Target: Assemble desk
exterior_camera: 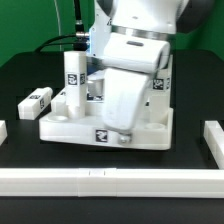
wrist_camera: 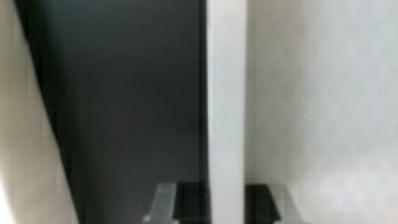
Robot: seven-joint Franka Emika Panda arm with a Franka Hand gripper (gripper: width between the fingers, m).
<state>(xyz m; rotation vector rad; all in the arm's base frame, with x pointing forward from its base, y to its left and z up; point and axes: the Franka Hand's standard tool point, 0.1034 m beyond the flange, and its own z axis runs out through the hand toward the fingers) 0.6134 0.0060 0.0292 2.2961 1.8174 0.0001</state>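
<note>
The white tray-like desk tabletop [exterior_camera: 70, 126] lies in the middle of the black table. One white leg [exterior_camera: 73, 78] stands upright at its corner on the exterior view's left. A second leg [exterior_camera: 35, 100] lies loose on the table further left. My gripper [exterior_camera: 121, 131] reaches down onto the tabletop's front part, and the hand hides the fingertips. In the wrist view a thin white wall of the tabletop [wrist_camera: 224, 90] runs between the two dark fingers [wrist_camera: 180, 203]. Both pads sit against it, so the gripper [wrist_camera: 222, 195] is shut on that wall.
A long white rail [exterior_camera: 100, 181] runs along the table's front. A white block [exterior_camera: 213, 141] stands at the exterior view's right edge and another [exterior_camera: 3, 131] at the left edge. The arm's body hides the tabletop's back right part.
</note>
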